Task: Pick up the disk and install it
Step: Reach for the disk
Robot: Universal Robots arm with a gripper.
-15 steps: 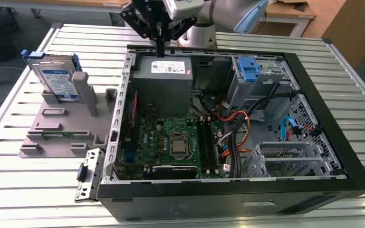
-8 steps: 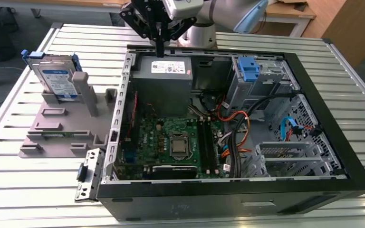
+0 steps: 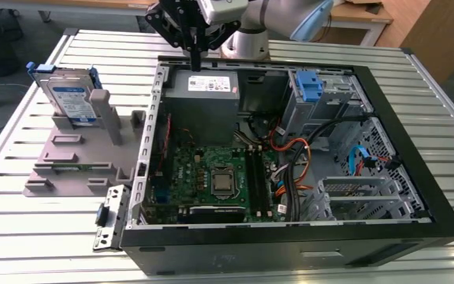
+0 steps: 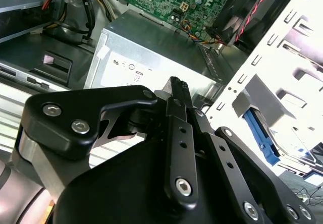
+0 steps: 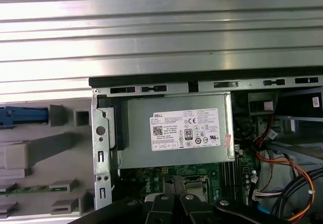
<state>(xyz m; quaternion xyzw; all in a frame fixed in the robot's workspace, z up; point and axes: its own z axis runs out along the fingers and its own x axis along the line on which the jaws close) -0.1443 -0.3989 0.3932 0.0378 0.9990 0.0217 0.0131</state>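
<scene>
The disk (image 3: 68, 97), a silver drive with a white-and-blue label in blue rails, stands on edge in the grey fixture (image 3: 77, 160) at the exterior view's left, outside the computer case. Its blue rail (image 5: 22, 116) shows edge-on in the first wrist view. My gripper (image 3: 196, 64) hangs above the case's back wall, over the power-supply box, well to the right of the disk in the exterior view. The fingers (image 4: 179, 88) are shut together with nothing between them.
The open computer case (image 3: 416, 231) lies on a slatted metal table (image 3: 38, 236). Inside are the grey power-supply box (image 3: 203, 89), the green motherboard (image 3: 211, 177), bundled cables (image 3: 298, 160) and a bare blue bracket (image 3: 310, 89) in the drive bay at the back right.
</scene>
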